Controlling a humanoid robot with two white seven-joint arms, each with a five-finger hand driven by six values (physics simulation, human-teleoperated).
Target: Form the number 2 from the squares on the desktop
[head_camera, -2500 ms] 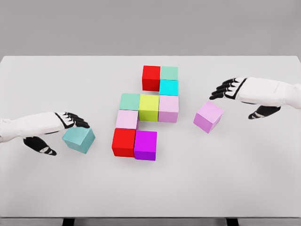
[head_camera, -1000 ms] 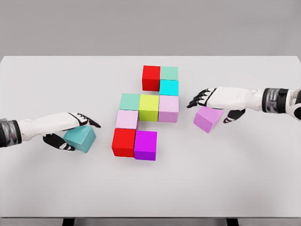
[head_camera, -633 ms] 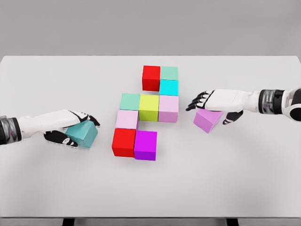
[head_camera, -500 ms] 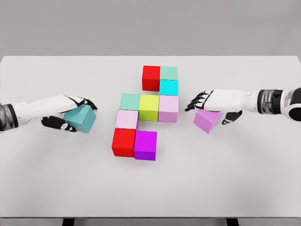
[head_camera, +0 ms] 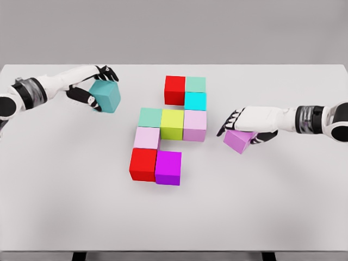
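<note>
Several coloured cubes sit joined mid-table: red (head_camera: 175, 89), mint (head_camera: 196, 84) and cyan (head_camera: 195, 101) at the top, mint (head_camera: 150, 117), yellow-green (head_camera: 172, 124) and pale pink (head_camera: 194, 125) in the middle row, pale pink (head_camera: 146, 138), red (head_camera: 143, 163) and magenta (head_camera: 168, 167) below. My left hand (head_camera: 92, 84) is shut on a teal cube (head_camera: 105, 96), held above the table at upper left. My right hand (head_camera: 242, 126) lies over a violet cube (head_camera: 239, 141) to the right of the group, fingers curled around it.
The white table (head_camera: 272, 206) reaches a grey wall at the back. Its front edge runs along the bottom of the view, with two dark legs showing beneath.
My left hand closed on the teal cube and carried it up and toward the back, slightly to the right. My right hand came down over the violet cube and curled round it.
</note>
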